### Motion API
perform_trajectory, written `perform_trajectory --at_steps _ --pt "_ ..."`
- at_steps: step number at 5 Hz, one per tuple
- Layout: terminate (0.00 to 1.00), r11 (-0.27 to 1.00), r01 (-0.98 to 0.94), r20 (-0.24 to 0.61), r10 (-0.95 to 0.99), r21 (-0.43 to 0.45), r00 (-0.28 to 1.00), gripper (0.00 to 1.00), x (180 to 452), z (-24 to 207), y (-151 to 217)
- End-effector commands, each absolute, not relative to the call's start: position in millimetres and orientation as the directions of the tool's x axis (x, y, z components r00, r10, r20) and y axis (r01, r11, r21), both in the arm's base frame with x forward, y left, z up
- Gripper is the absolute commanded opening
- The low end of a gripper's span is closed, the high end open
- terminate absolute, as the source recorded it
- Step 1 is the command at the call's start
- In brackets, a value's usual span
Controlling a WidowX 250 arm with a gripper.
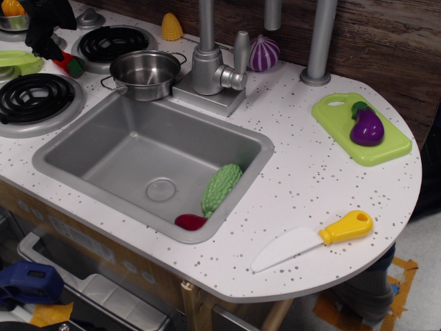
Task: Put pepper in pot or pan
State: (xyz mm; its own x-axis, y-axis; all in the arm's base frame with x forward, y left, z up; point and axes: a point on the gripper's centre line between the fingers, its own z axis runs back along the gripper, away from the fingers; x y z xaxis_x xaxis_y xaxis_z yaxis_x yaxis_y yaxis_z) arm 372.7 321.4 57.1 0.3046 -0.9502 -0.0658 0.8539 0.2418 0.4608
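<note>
The pepper [67, 63], slim and red with a green stem end, is at the far left between the two stove burners. My black gripper [45, 48] comes in from the top left corner, and its fingers close around the pepper's red end. Whether the pepper rests on the counter or is slightly lifted cannot be told. The pot [146, 73], a small shiny steel one with wire loop handles, stands empty at the sink's back edge. It is to the right of the pepper, about a pot's width from it.
The grey sink basin [124, 155] holds a bumpy green gourd [221, 189] and a dark red lump [190, 221]. A faucet [210, 65] stands right of the pot. Burners [33, 96], a corn cob [171, 27], a purple onion [264, 53], a cutting board with an eggplant [366, 126] and a toy knife [313, 240] are around.
</note>
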Motion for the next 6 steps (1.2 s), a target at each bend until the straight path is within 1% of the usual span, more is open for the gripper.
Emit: perform_trajectory --at_steps 1,2,4,5,6 --pt "0.00 0.242 0.854 -0.066 -0.950 0.461 0.305 1.00 373 57 321" --pt "0.00 0.231 0.853 -0.060 -0.955 0.469 0.291 1.00 379 51 326" --pt "0.00 0.234 0.846 -0.029 -0.959 0.479 0.281 1.00 381 35 330" --pt "0.00 0.252 0.841 0.000 -0.958 0.478 0.288 1.00 386 26 330" --pt "0.00 0.277 0.838 0.015 -0.952 0.471 0.306 0.00 387 24 331"
